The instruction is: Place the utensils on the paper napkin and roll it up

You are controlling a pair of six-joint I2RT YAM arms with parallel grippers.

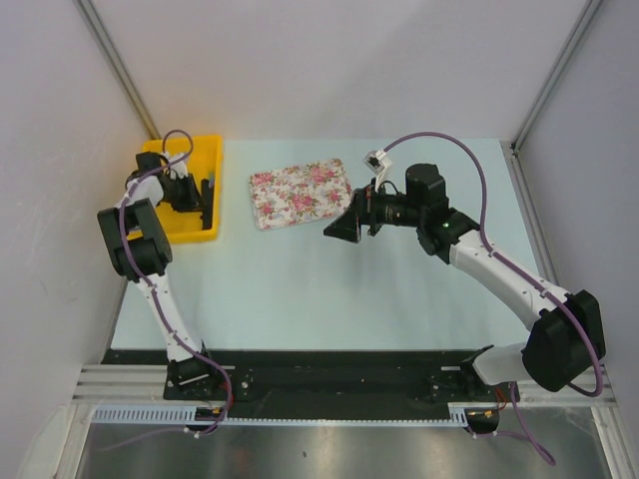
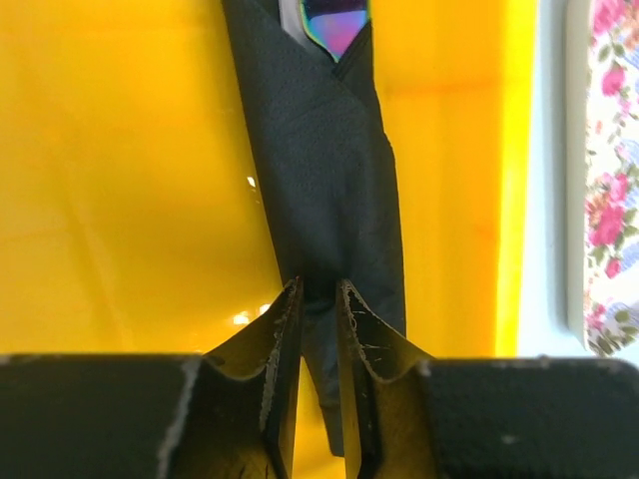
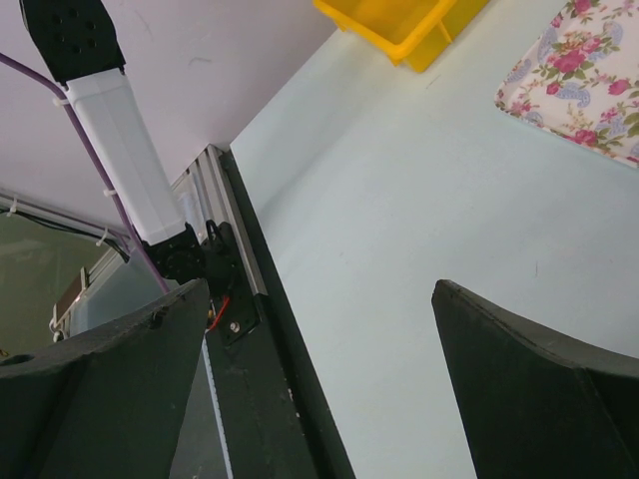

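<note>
So the left gripper (image 2: 319,287) is pinched tight on the near end of the black napkin (image 2: 319,170) down in the yellow bin (image 2: 120,200), a shiny utensil (image 2: 336,25) peeking from its far fold, the right gripper (image 3: 319,289) gaping over the table (image 3: 399,200), and a crooked lift could tear that thin paper or let the utensil slide out.

Even, diffuse light from above fills the top external view. The pale table (image 1: 319,289) is bright, shadows beneath the arms are faint and soft, and the steel strip (image 1: 329,449) at the near edge carries a dull sheen. In the left wrist view the yellow bin (image 2: 120,200) is heavily saturated, with small white glints beside the matte rolled black napkin (image 2: 319,180). The right gripper (image 3: 321,289) shows its fingers (image 3: 539,379) as dark, underexposed shapes.
</note>
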